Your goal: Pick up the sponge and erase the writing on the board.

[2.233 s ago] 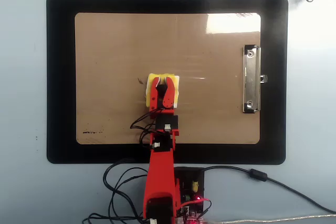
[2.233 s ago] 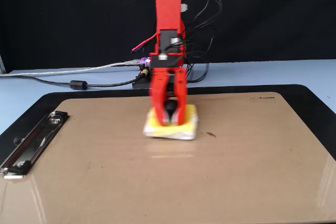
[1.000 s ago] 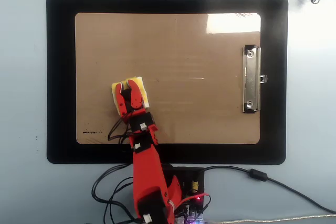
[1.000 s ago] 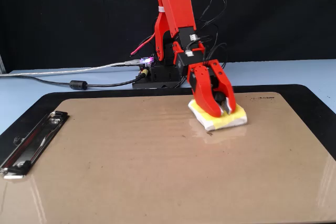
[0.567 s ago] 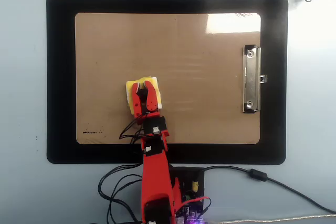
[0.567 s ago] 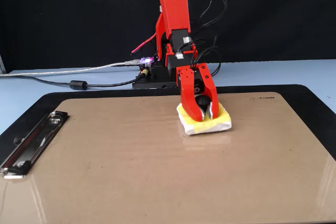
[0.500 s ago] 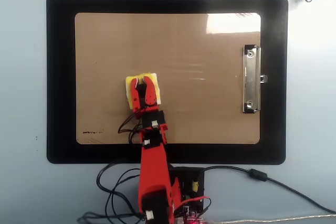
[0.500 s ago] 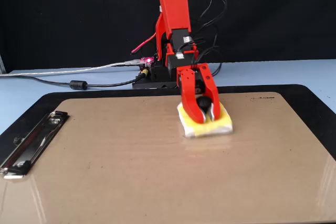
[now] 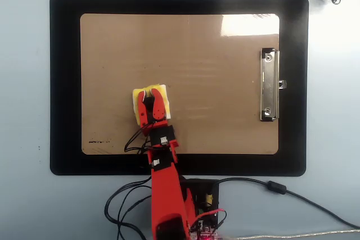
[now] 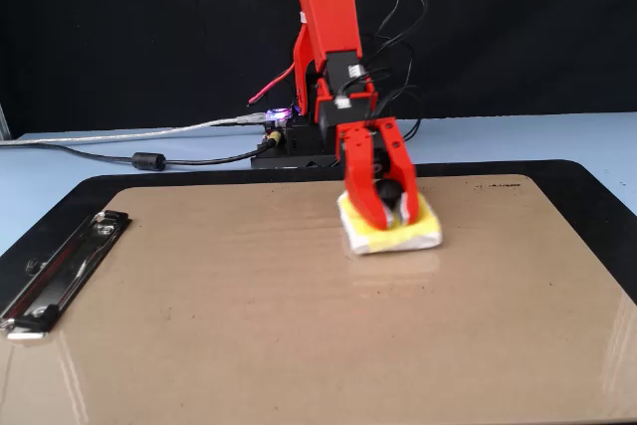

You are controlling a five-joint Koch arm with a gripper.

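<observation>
The board [image 10: 299, 325] is tan-brown with a smooth, glossy face that throws back pale glare. Its clip [image 9: 269, 85] is bright silver metal. Beneath it the mat [image 9: 64, 82] is plain matt black, and the desk [image 9: 25, 111] is a smooth pale blue. The sponge [image 10: 418, 231] looks soft and foamy, matt yellow with a white edge. The hand [image 10: 386, 214] is smooth red plastic with a slight sheen.

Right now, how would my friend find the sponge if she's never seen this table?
Find the big brown board lying on the black mat. The red gripper comes down onto it in the overhead view's lower left part, and the sponge sits under the jaws. It is the biggest yellow thing, a little square with a white edge.
</observation>
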